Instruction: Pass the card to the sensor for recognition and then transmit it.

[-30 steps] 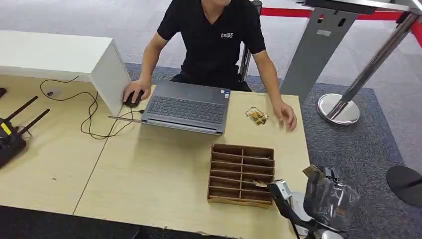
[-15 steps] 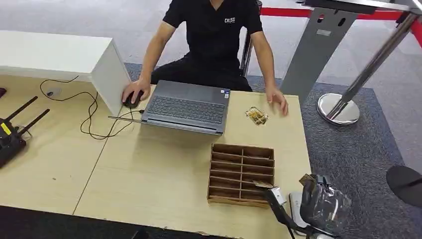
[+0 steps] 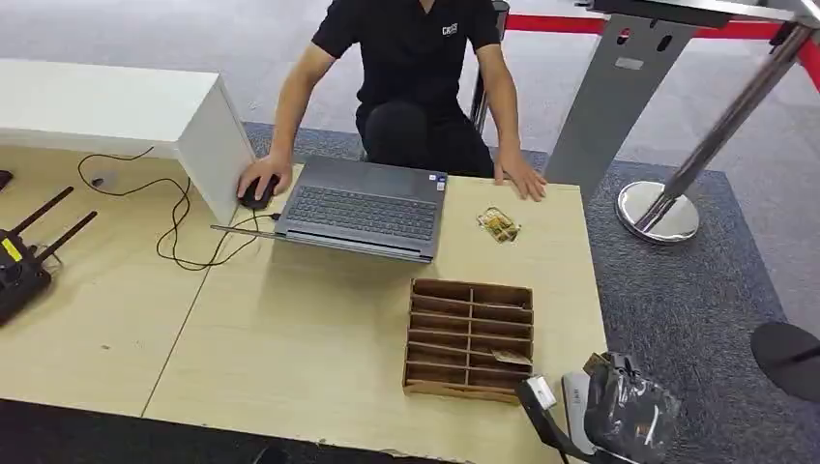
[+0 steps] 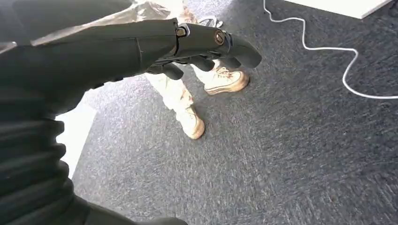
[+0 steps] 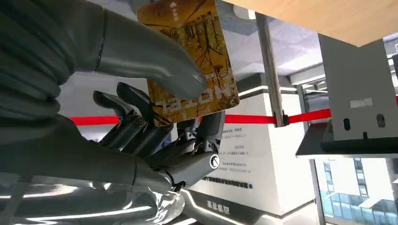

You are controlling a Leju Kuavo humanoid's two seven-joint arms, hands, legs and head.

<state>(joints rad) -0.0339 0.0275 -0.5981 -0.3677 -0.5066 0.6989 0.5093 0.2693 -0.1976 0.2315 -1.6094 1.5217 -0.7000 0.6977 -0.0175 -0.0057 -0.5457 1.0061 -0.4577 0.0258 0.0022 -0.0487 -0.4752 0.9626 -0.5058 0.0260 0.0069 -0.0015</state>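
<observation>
Since the earlier frames, the right hand (image 3: 629, 411) had sunk lower beside the counter's (image 3: 290, 338) near right corner, and the person's hand (image 3: 520, 179) had drawn back from near the loose card (image 3: 499, 224) to the counter's far edge. Right hand clamped on the card (image 5: 190, 61), pinched between thumb and fingers (image 5: 141, 117), off the counter just beside the wooden slotted tray (image 3: 470, 338). Left hand (image 4: 206, 47) hung over grey carpet (image 4: 281, 150), fingers open, holding nothing. Person's other hand rested on a mouse (image 3: 256, 193) beside the laptop (image 3: 363, 208).
</observation>
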